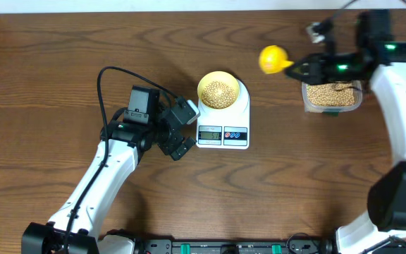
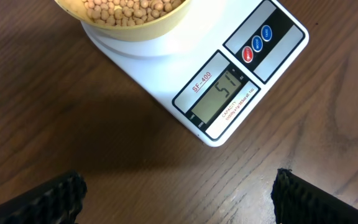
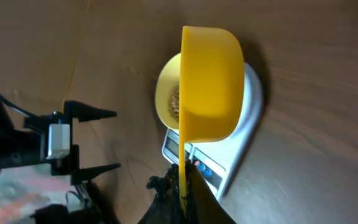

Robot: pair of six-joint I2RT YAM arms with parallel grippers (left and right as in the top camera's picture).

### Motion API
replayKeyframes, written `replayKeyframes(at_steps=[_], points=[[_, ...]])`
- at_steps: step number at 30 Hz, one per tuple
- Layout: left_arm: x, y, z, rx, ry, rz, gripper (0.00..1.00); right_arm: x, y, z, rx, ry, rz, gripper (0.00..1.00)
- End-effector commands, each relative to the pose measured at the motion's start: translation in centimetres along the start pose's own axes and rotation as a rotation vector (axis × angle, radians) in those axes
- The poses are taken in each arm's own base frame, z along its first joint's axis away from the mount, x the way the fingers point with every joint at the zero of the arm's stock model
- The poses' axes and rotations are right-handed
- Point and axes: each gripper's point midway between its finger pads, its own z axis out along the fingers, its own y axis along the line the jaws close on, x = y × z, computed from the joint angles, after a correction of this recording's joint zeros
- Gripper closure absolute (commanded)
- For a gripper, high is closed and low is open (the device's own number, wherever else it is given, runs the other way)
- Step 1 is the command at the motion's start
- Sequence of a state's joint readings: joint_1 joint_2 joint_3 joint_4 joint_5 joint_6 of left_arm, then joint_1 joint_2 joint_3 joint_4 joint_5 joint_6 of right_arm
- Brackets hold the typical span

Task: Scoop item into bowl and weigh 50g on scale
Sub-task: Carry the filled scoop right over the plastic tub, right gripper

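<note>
Yellow scoop [image 3: 210,81] is pinched by its handle in the right gripper [image 3: 180,196]. Left gripper [image 2: 178,199] gapes wide and empty near the scale [image 2: 160,78], labelled "SF-400", reading 51. Beans [image 2: 129,9] lie in the bowl [image 2: 138,32] on it.

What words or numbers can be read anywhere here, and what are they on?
"SF-400": red print on the scale, beside its display.
"51": digits on the display, as best I can read them.
Small print under the display: too small to read.
Marks on the buttons: blurred.
No text shows on the bowl or the scoop.
</note>
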State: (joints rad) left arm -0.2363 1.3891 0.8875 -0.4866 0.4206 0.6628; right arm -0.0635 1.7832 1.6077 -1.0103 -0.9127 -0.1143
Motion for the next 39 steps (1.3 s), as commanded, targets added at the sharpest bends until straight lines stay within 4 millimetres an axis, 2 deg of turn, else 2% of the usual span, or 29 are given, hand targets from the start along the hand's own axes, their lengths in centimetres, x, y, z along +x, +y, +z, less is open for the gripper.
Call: replayKeyframes(at_steps=[1,5,9,22,28,35,39], points=[[-0.3,0.0,-0.4,0.001,-0.018,0.015,0.02,-0.4,0.6,-3.9,-0.002,-0.068,-0.032,0.99],[-0.3,0.0,-0.4,0.001,-0.018,0.015,0.02,0.6,-1.3,-6.7,0.036,-0.086,0.064,0.99],[-0.3,0.0,-0.4,0.001,-0.018,0.015,0.02,1.9,-3.3,-8.0,0.11,-0.065,0.139,0.99],[-0.3,0.0,-0.4,0.001,-0.018,0.015,0.02,4.5,-9.7,-10.2,0.515,0.03,0.249,0.99],[-0.3,0.0,-0.4,0.001,-0.018,0.015,0.02,5.1,-11.1,-10.4,0.683,0.086,0.226,0.98],[-0.3,0.0,-0.4,0.001,-0.018,0.015,0.02,4.1,-11.5,-9.7,0.86,0.114,0.138,0.98],[-0.3,0.0,-0.4,0.001,-0.018,0.015,0.02,4.2,-11.4,-9.7,0.98,0.163,0.079,0.99]])
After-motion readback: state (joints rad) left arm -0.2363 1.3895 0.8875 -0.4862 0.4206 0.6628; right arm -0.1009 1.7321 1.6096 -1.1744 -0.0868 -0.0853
